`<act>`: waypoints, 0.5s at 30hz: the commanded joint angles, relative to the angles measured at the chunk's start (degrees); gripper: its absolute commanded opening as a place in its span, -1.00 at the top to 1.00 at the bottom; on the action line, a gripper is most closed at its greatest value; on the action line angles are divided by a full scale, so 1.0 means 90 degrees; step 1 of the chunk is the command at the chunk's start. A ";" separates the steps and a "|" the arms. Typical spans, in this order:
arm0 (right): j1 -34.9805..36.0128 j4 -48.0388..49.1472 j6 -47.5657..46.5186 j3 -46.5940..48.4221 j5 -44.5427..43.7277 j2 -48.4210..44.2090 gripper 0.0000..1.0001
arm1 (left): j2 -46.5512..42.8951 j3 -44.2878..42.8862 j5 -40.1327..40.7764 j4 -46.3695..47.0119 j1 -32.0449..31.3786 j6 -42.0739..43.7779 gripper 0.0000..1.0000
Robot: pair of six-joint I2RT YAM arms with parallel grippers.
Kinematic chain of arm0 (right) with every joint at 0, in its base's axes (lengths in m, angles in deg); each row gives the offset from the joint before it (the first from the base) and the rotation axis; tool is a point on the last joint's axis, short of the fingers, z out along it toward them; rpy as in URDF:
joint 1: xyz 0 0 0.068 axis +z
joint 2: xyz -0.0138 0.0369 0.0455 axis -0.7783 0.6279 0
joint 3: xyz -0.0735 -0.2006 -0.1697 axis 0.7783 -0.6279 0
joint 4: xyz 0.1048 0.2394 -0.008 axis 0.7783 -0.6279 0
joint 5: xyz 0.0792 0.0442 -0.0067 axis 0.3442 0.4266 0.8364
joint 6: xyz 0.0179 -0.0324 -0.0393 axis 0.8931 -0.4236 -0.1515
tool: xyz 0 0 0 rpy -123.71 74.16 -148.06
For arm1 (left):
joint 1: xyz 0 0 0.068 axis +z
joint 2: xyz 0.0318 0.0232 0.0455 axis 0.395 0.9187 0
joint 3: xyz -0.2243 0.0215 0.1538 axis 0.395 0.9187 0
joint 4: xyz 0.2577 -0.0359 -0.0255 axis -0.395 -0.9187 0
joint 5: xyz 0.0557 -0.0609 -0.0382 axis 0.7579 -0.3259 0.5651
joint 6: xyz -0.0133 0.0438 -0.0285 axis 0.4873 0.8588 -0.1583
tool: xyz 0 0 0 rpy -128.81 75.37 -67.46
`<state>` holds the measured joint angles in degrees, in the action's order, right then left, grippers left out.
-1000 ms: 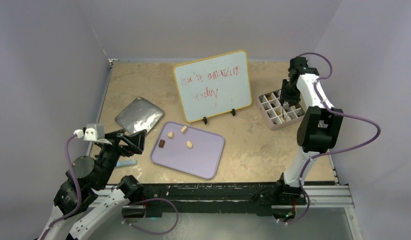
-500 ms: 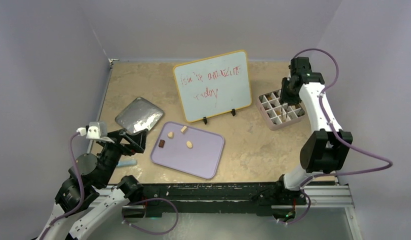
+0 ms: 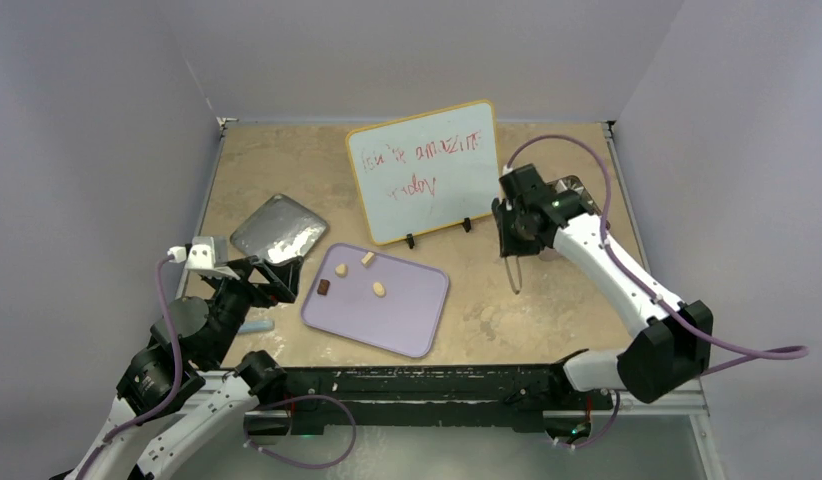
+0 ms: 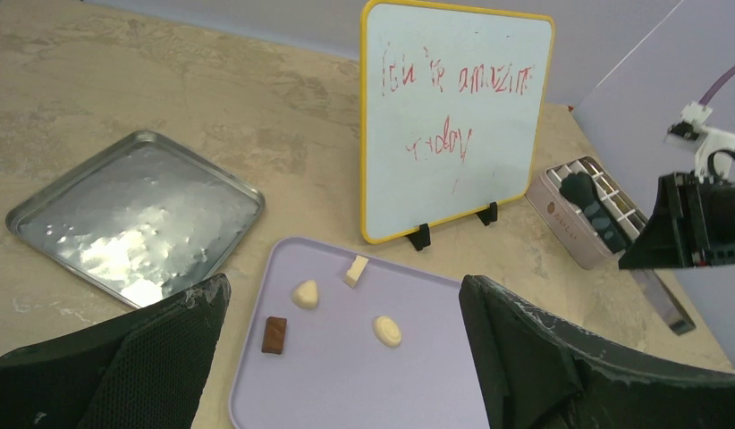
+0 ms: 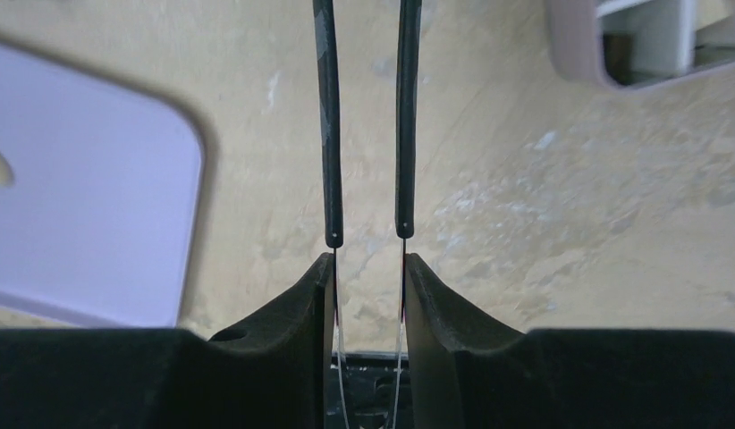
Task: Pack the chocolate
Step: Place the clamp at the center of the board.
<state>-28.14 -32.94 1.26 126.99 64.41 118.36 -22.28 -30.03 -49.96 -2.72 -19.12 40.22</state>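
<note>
The tan worktop point(image 3: 287, 160) carries a whiteboard point(image 3: 427, 170), a lavender tray point(image 3: 407, 310) and a pink box point(image 4: 565, 223). The right jaws hold a pair of tongs, the long, thin arms a narrow gap apart with nothing between them, over bare worktop between box and tray. The left jaws gape wide, empty, at the tray's left edge. Four pieces of chocolate point(image 3: 380, 289) lie on the tray, nearer the left arm and well to the left of the right jaws.

whiteboard point(image 4: 457, 121): red marker, "…amazing" over "today", first word illegible; ahead of left gripper point(image 4: 346, 357)
pink box point(image 4: 586, 214) logo: too small to read
</note>
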 commanded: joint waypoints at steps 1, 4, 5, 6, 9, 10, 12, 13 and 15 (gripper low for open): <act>0.0568 -0.0054 0.0898 -0.0774 -0.0213 -0.0410 0.34 | 0.0052 -0.0045 0.0006 0.0047 0.0003 0.0020 -1.00; 0.0806 0.0157 0.1220 -0.1413 -0.0199 -0.0550 0.35 | 0.0071 -0.0043 0.0027 0.0046 0.0002 0.0003 -1.00; 0.0859 0.0265 0.1307 -0.1593 -0.0159 -0.0564 0.35 | 0.0084 -0.0050 0.0032 0.0047 0.0002 0.0001 -1.00; 0.0913 0.0372 0.1403 -0.1746 -0.0102 -0.0550 0.36 | 0.0101 -0.0052 0.0033 0.0047 0.0003 0.0000 -1.00; 0.1254 0.0692 0.1740 -0.2045 0.0037 -0.0516 0.40 | 0.0182 -0.0066 0.0024 -0.0003 0.0001 -0.0023 -1.00; 0.1441 0.0779 0.1889 -0.2101 -0.0026 -0.0494 0.40 | 0.0224 -0.0071 0.0021 -0.0024 0.0003 -0.0036 -1.00; 0.1822 0.0753 0.2207 -0.2139 -0.0399 -0.0385 0.40 | 0.0266 -0.0077 0.0037 -0.0026 -0.0002 -0.0038 -1.00; 0.1980 0.0734 0.2337 -0.2141 -0.0557 -0.0300 0.39 | 0.0288 -0.0074 0.0042 -0.0015 0.0003 -0.0039 -1.00; 0.2133 0.0817 0.2485 -0.2200 -0.0704 -0.0149 0.37 | 0.0333 -0.0063 0.0058 -0.0012 -0.0002 -0.0029 -1.00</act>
<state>-11.84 -28.13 17.46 107.71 62.80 115.33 -20.53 -30.06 -49.96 -2.96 -19.12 40.19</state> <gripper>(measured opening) 0.310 0.996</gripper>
